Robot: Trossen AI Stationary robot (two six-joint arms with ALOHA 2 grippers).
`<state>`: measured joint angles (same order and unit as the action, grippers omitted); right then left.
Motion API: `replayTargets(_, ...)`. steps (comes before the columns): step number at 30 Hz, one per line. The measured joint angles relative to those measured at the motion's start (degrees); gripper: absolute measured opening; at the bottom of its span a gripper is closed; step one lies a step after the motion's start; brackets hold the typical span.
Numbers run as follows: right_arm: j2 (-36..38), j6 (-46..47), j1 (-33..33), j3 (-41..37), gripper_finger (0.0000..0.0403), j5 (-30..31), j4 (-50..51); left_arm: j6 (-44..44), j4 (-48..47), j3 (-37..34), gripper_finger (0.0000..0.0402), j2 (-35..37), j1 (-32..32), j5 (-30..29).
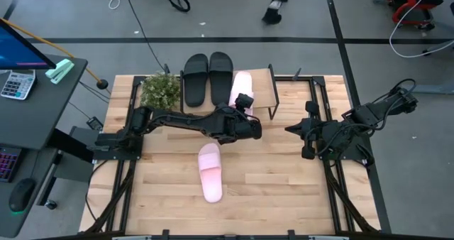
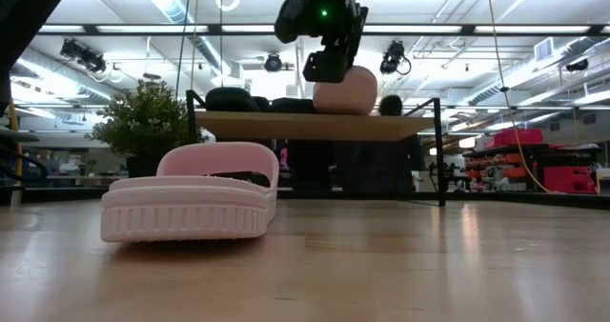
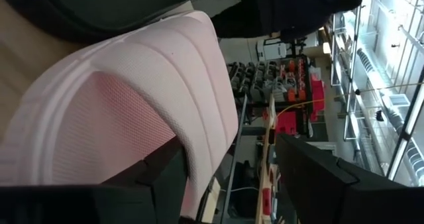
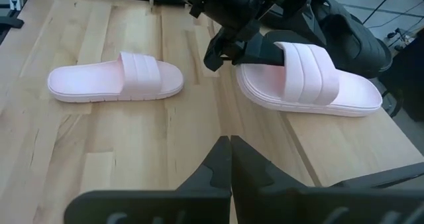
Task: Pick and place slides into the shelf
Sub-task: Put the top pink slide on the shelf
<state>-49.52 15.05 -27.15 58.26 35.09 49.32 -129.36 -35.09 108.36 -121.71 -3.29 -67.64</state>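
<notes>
So over on the left there's a potted plant [image 1: 160, 90] at the back of the table [image 1: 284, 190], right beside the shelf [image 1: 264, 84]. Two black slides [image 1: 208, 77] sit side by side on the shelf's top board, and next to them is a pink slide [image 1: 242, 86], also on the board. The left gripper [image 1: 245, 105] is reaching across from the left arm and sits right at that pink slide's strap; in the right wrist view one finger [image 4: 262, 48] is tucked under the strap, and the jaws look apart, not squeezing hard. The other pink slide [image 1: 210, 172] is lying flat on the table in front, well apart from the shelf. Far right, the right gripper [image 1: 291, 129] hangs over the table's right side with its fingers pressed together, holding nothing.
</notes>
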Motion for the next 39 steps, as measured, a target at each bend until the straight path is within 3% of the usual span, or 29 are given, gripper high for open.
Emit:
replayTargets(16,0.0,0.0,0.0,0.0,0.0,0.0,0.0,0.3,-0.4,0.0,0.0228,-0.1,1.6,0.8)
replayTargets(21,0.0,0.0,0.0,0.0,0.0,0.0,0.0,3.9,0.3,0.0,0.0233,-0.1,0.8,0.8)
replayTargets(30,0.0,0.0,0.0,0.0,0.0,0.0,0.0,5.9,1.0,0.0,0.0236,-0.1,0.0,-2.6)
replayTargets(39,0.0,0.0,0.0,0.0,0.0,0.0,0.0,3.5,1.0,0.0,0.0269,-0.1,0.7,2.3)
